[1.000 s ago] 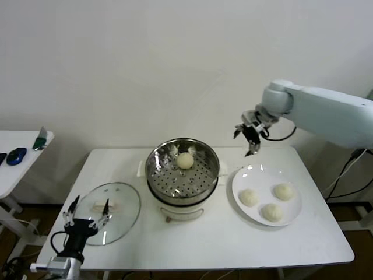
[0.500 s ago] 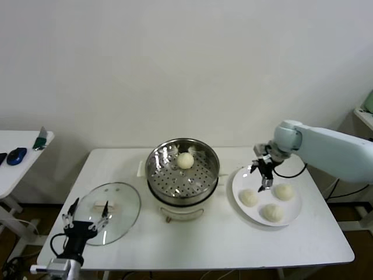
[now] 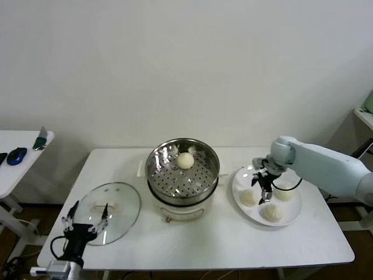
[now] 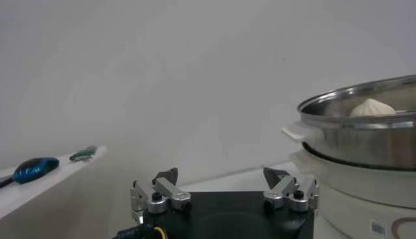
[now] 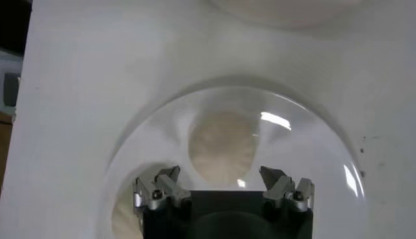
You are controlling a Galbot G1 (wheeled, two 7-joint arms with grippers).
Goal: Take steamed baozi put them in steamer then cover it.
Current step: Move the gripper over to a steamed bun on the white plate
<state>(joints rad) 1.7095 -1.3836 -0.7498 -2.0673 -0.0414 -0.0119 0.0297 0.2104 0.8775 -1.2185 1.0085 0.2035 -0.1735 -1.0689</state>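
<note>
The right gripper (image 3: 261,188) hangs over the white plate (image 3: 291,214), jaws spread wide and pinching nothing, fingertips pointing down at the plate. Just under it, at the plate's nine o'clock, sits one steamed baozi (image 3: 249,198); the wrist camera shows that bun (image 5: 223,145) squarely between the two open fingers (image 5: 158,188), not yet touched. Two more buns share the plate, one at two o'clock (image 3: 284,192) and one at six o'clock (image 3: 273,212). The buns are round, so no long axis to speak of.

A fourth bun (image 3: 185,160) already lies in the steamer (image 3: 182,172), toward its twelve o'clock rim. The steamer stands mid-table (image 3: 204,245), with the plate at its three o'clock.

The cover (image 3: 109,212) lies flat at the steamer's eight o'clock, its bar handle (image 3: 106,206) running roughly left to right. The left gripper (image 3: 85,222) waits at the cover's near edge, jaws spread and empty.
</note>
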